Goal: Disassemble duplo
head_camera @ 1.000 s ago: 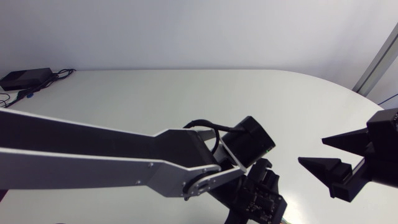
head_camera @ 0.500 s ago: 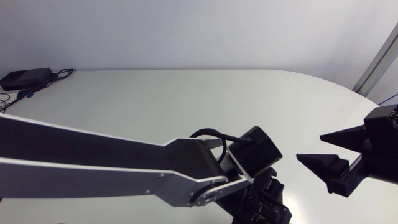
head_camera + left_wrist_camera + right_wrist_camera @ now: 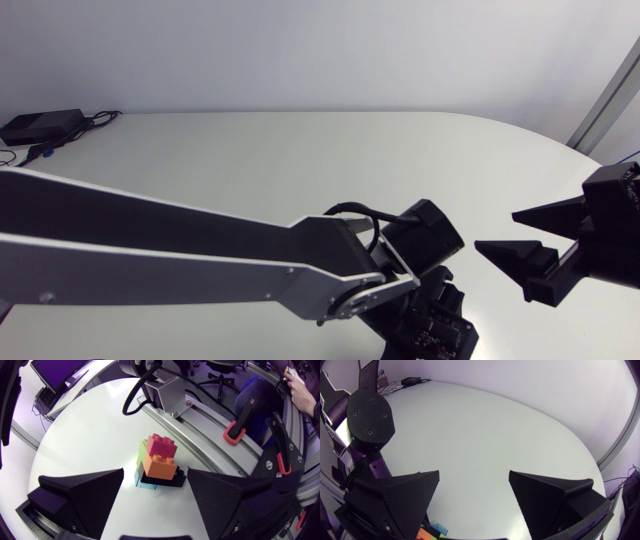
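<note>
Pink-topped duplo stack (image 3: 157, 462) sits just ahead of the left gripper (image 3: 155, 474), whose fingers (image 3: 80, 495) are spread wide and hold nothing. The right gripper (image 3: 474, 474) is spread wide too

White table (image 3: 300, 170); black box (image 3: 40, 125) with cables (image 3: 97, 119) at far-left corner.

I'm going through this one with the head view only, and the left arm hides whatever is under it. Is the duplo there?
Observer: Yes, the duplo stack stands on the table just ahead of the left gripper.
Reviewer: Held yet?
Observer: No, the fingers are open; the stack shows between them, seemingly untouched.
Reviewer: Top brick?
Observer: A red brick, on an orange brick over a black brick.
</note>
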Action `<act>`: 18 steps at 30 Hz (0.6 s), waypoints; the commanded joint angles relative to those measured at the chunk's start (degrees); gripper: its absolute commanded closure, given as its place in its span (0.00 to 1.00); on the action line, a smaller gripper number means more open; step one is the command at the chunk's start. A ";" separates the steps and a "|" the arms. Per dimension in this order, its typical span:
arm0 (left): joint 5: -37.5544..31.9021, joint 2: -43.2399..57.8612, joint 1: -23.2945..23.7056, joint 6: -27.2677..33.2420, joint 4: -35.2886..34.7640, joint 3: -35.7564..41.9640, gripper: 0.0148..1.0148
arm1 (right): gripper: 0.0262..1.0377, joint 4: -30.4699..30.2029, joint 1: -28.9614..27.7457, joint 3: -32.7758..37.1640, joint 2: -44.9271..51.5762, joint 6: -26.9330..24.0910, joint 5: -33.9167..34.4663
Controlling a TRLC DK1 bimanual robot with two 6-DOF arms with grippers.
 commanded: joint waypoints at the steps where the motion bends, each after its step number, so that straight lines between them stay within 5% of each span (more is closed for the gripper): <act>1: 0.47 1.67 -0.49 0.15 -0.48 1.64 0.14 | 0.04 0.30 -0.69 -0.61 0.44 0.03 -0.77; 18: -5.33 4.22 -3.65 -1.08 1.11 2.87 0.15 | 0.04 -1.02 -1.92 -0.61 -0.97 -0.94 -1.65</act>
